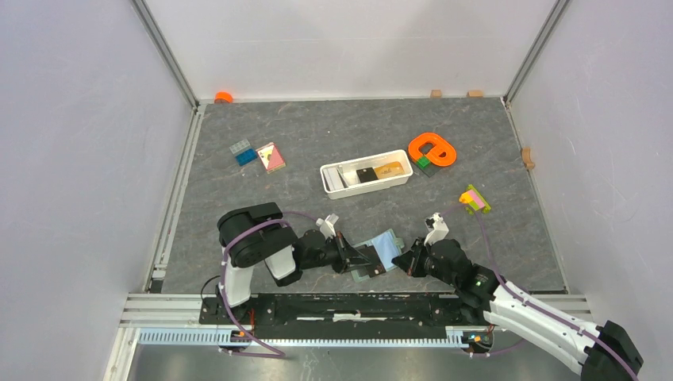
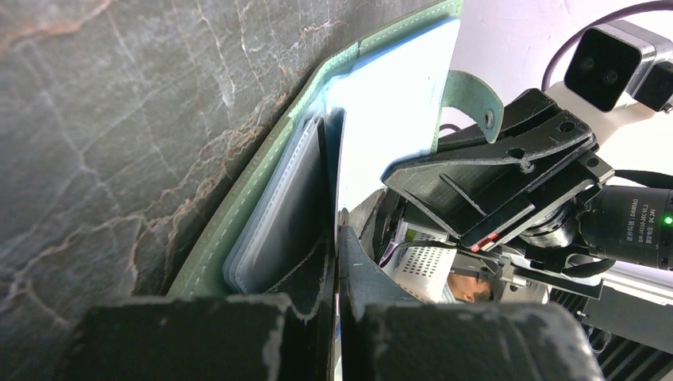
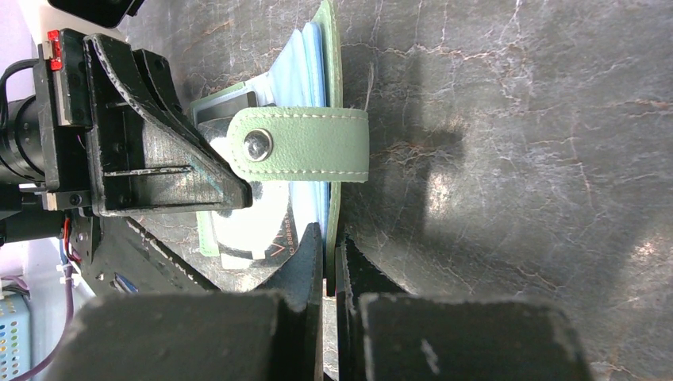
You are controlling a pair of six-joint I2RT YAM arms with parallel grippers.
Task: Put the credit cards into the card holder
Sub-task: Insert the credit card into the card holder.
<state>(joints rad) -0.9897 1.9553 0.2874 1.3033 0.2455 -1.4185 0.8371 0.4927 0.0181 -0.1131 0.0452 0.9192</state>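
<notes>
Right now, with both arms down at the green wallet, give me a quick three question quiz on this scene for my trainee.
1. True or false: the left gripper and the right gripper are both shut on the card holder.
2. Where does the tan card lie? A: in the white tray. B: inside the card holder. C: in the right gripper.
3. Fill in the missing word: the card holder's inside is pale ____.
Key: 1 false; 2 A; 3 blue.
</notes>
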